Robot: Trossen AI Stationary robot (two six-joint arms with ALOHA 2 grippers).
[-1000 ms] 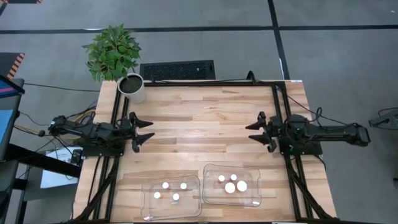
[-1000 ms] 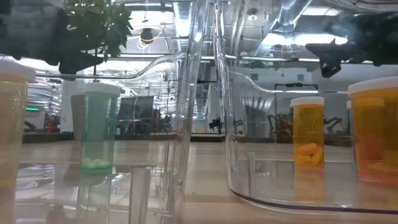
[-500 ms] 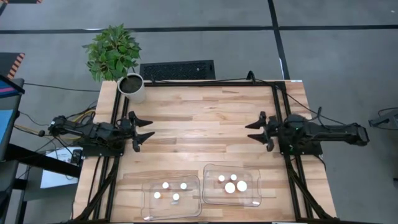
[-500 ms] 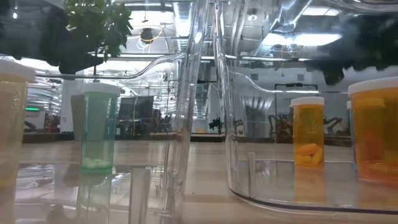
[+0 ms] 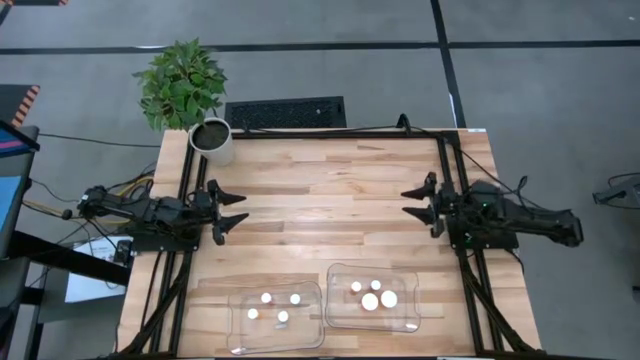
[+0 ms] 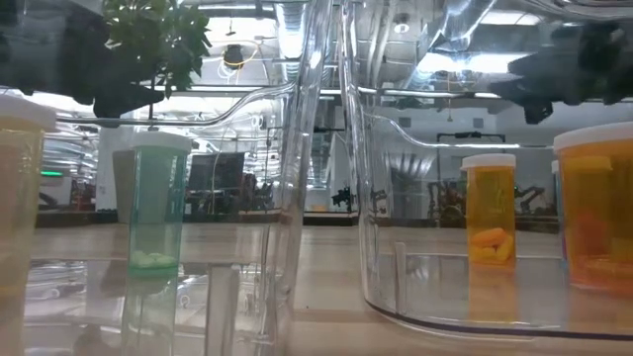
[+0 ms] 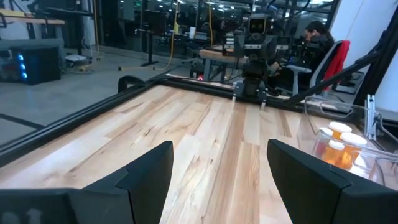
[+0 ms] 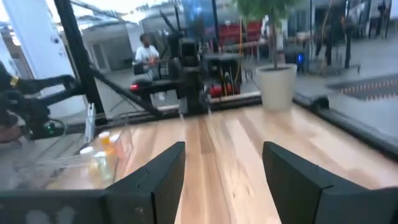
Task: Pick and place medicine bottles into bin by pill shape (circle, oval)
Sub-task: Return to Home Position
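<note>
Several small white-capped medicine bottles stand upright in two clear bins at the table's near edge, some in the left bin (image 5: 275, 316) and some in the right bin (image 5: 372, 297). The low view shows a green bottle (image 6: 156, 203) in one bin and amber bottles (image 6: 489, 208) in the other. My left gripper (image 5: 232, 212) is open and empty over the table's left side. My right gripper (image 5: 412, 203) is open and empty over the right side. Both are far from the bins.
A white pot with a green plant (image 5: 212, 140) stands at the far left corner. A dark grille-like panel (image 5: 285, 112) lies just beyond the far edge. Bare wood (image 5: 325, 200) lies between the two grippers. A person sits in the room beyond the table (image 7: 314, 31).
My right gripper has drawn back a little toward the table's far right, and its arm has swung slightly. It stays open. The bottles and bins have not moved.
</note>
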